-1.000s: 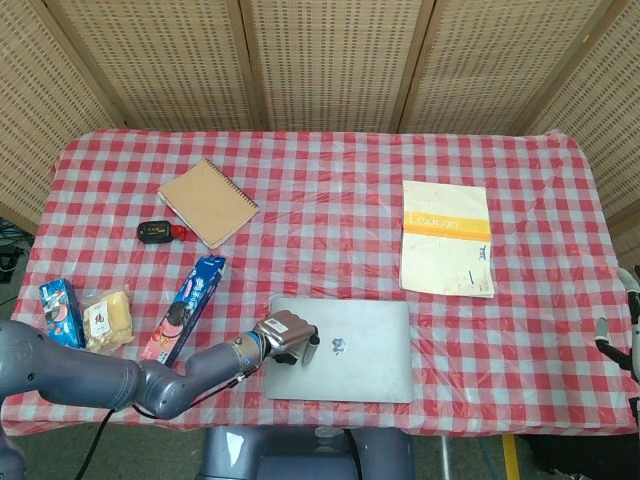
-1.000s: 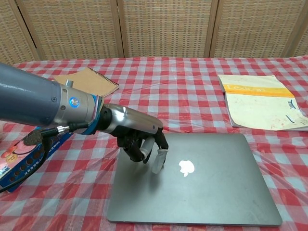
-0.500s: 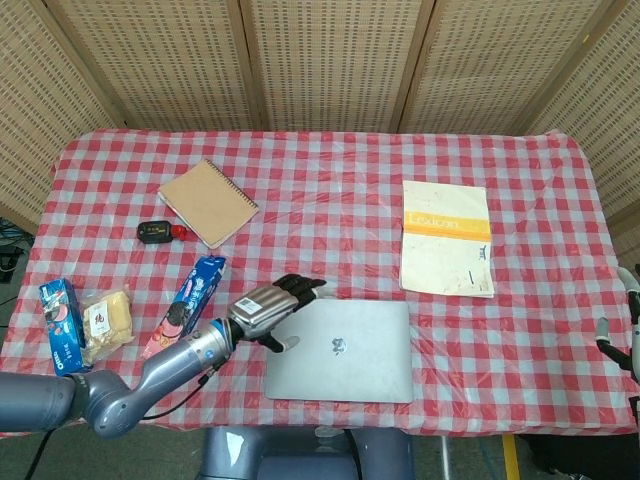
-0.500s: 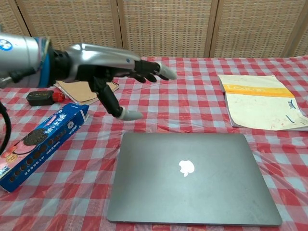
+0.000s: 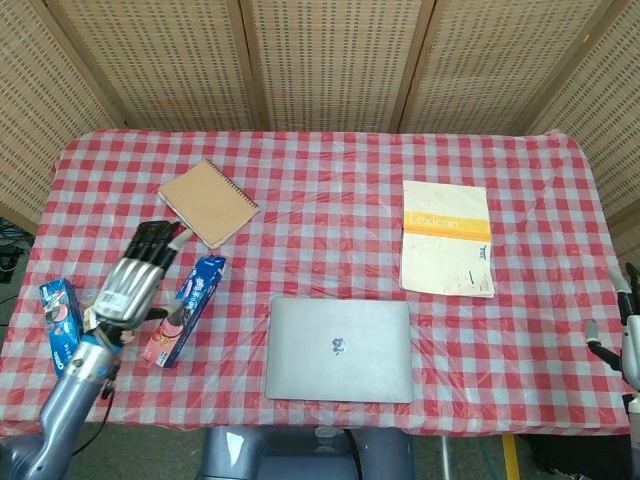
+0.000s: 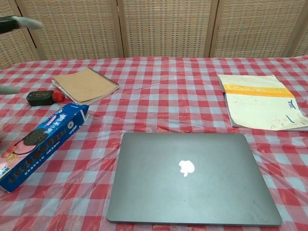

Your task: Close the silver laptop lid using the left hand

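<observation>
Silver laptop point(image 5: 339, 349) lies w/ lid fully down, flat on the bench point(image 5: 330, 215) near its front edge, centre; logo faces up. In chest view it fills the lower middle point(image 6: 192, 177).

Left hand point(image 5: 135, 279) is off to the left, well apart from the laptop, raised over the bench's left side w/ fingers spread and straight, holding nothing. Head view shows whole hand + forearm; chest view catches only blurred fingertips point(image 6: 21, 22) at top left corner.

Right hand point(image 5: 623, 334) shows only in head view, at far right edge past the bench; its fingers are open and spread apart, holding nothing.

Blue cookie box point(image 5: 183, 308) lies lengthwise just right of the left hand; chest view shows the cookie print on its side point(image 6: 37, 143). Tan spiral notebook point(image 5: 207, 202) sits further back, left of centre. Small black device w/ red end point(image 6: 42, 97) is clear in chest view; in head view the left hand mostly covers it. White/orange "Lexicon" book point(image 5: 447, 238) lies right of centre, behind the laptop. Small blue carton point(image 5: 58, 315) at the bench's left edge appears in head view only.
</observation>
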Motion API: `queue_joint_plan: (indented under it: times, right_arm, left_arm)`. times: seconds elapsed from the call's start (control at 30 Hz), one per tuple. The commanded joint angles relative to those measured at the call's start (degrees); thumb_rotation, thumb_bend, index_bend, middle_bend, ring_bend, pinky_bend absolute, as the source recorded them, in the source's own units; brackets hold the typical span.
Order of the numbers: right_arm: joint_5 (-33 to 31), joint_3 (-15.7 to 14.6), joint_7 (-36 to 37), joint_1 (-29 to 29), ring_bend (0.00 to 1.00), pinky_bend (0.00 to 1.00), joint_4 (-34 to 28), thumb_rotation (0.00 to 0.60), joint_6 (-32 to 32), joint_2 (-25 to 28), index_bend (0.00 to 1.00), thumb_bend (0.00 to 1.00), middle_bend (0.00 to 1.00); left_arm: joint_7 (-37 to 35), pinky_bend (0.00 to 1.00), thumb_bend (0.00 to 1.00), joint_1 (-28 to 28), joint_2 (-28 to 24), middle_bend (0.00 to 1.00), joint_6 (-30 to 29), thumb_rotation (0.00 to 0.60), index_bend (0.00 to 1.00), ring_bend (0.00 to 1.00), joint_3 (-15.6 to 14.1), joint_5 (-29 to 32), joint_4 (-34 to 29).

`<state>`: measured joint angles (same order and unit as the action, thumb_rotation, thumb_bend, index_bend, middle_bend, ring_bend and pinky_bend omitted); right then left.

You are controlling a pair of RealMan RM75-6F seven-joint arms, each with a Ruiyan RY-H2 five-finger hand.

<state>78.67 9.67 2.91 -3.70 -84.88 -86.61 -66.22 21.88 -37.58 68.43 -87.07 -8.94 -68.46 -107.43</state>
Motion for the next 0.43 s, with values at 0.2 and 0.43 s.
queue_joint_plan:
  times: [0.2,0.43]
  right_arm:
    - [2.63,-0.78,-1.75,0.12,0.0,0.0,-0.8,0.6,-1.78,-0.04,0.0,0.61,0.0]
    - [5.29,-2.23,-3.22,0.38,0.0,0.0,-2.49,0.6,-2.7,0.05,0.0,0.61,0.0]
  left_arm:
    - [-3.37,0.0,0.11,12.75,-0.51,0.0,-7.76,0.6,0.0,0.0,-4.35,-2.7,6.62]
    - [-7.25,0.0,0.11,18.56,-1.28,0.0,-10.97,0.6,0.0,0.0,-5.02,-6.44,9.57]
